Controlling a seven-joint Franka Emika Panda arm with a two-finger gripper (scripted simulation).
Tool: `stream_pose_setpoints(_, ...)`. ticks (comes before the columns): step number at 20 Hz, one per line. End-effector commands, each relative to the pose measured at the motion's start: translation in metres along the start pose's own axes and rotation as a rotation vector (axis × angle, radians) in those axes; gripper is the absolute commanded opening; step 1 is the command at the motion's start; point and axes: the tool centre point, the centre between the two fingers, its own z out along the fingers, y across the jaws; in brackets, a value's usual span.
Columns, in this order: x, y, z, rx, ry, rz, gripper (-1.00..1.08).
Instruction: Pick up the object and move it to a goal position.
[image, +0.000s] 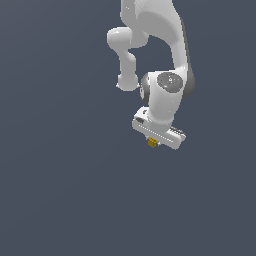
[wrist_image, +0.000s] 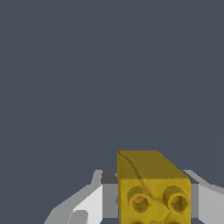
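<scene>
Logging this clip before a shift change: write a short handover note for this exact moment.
Gripper: shut on the yellow block, one white finger on each side of it.
Block: under the hand in the exterior view, against the plain grey background; studs show on one face.
Done: the grasp.
Left: carry to the goal. No goal marker shows, and whether the block is off the ground cannot be told.

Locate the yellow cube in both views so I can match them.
Exterior view: yellow cube sits just under the white claw, right of centre, middle height.
Wrist view: cube fills the lower right of centre, studded face toward the camera.
Shared landmark: the claw's white fingers flanking the cube.
</scene>
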Motion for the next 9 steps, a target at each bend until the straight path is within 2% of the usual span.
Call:
stream_pose_setpoints(1, -0.005, -0.015, -0.01, -0.001, 0.0, 0.002, -1.0)
stream_pose_setpoints(9, -0.011, -0.034, -0.022, 0.0, -0.001, 0.002, -1.0)
